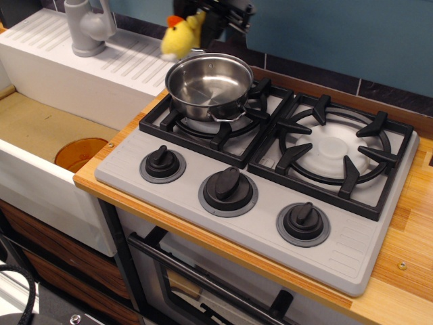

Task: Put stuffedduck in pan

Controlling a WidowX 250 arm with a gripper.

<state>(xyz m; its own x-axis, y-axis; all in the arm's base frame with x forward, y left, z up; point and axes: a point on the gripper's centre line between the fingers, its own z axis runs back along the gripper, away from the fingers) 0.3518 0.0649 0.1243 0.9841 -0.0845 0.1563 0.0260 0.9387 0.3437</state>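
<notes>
The yellow stuffedduck (178, 37) with its orange beak hangs in the air at the top of the view, just above and behind the far left rim of the pan. The gripper (201, 20) is shut on the duck's rear end; only its dark lower part shows at the top edge. The pan (208, 84), a shiny steel pot with loop handles, stands empty on the back left burner of the stove.
A grey stove top (169, 193) has black grates and three black knobs (229, 189) along its front. A white sink (40, 169) with an orange bowl in it lies left; a grey faucet (88, 27) stands behind. A wooden counter (406, 271) frames the stove.
</notes>
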